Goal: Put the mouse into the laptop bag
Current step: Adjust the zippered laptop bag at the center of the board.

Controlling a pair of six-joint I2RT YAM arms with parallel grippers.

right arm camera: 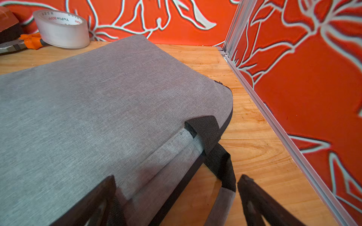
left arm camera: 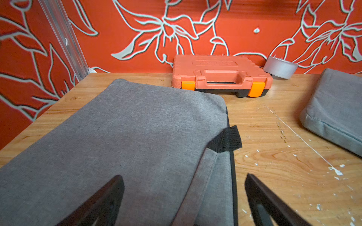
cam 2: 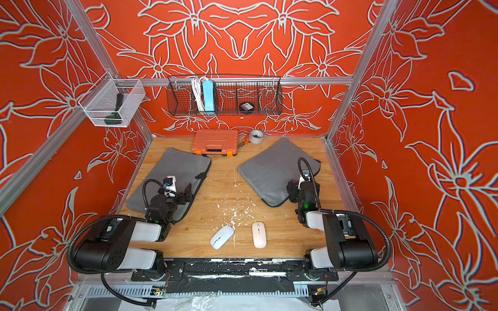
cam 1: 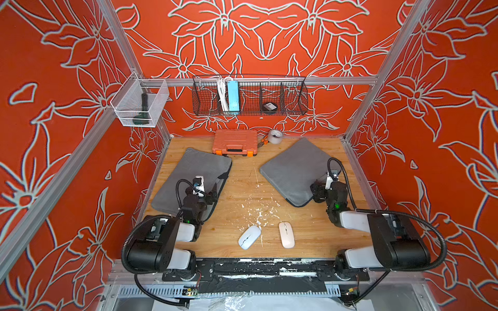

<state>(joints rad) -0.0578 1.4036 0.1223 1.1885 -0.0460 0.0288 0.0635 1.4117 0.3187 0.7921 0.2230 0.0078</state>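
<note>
Two mice lie near the table's front edge in both top views: a white mouse (cam 1: 249,237) (cam 2: 221,237) and a pale pink mouse (cam 1: 286,234) (cam 2: 259,234). Both are apart from the arms. One grey laptop bag (cam 1: 196,167) (left arm camera: 117,127) lies at the left, another grey laptop bag (cam 1: 293,167) (right arm camera: 98,94) at the right. My left gripper (cam 1: 213,195) (left arm camera: 182,176) hangs open over the left bag's zipper edge. Over the right bag's near corner my right gripper (cam 1: 316,191) (right arm camera: 177,177) stands open, with the bag's carry handle (right arm camera: 225,168) lying between its fingers, ungripped.
An orange tool case (cam 1: 235,142) stands at the back between the bags, beside a tape roll (cam 1: 275,136) and orange-handled pliers (cam 1: 262,142). A wire basket (cam 1: 249,95) and a mesh bin (cam 1: 140,103) hang on the walls. Aluminium frame rails bound the wooden table (cam 1: 242,194).
</note>
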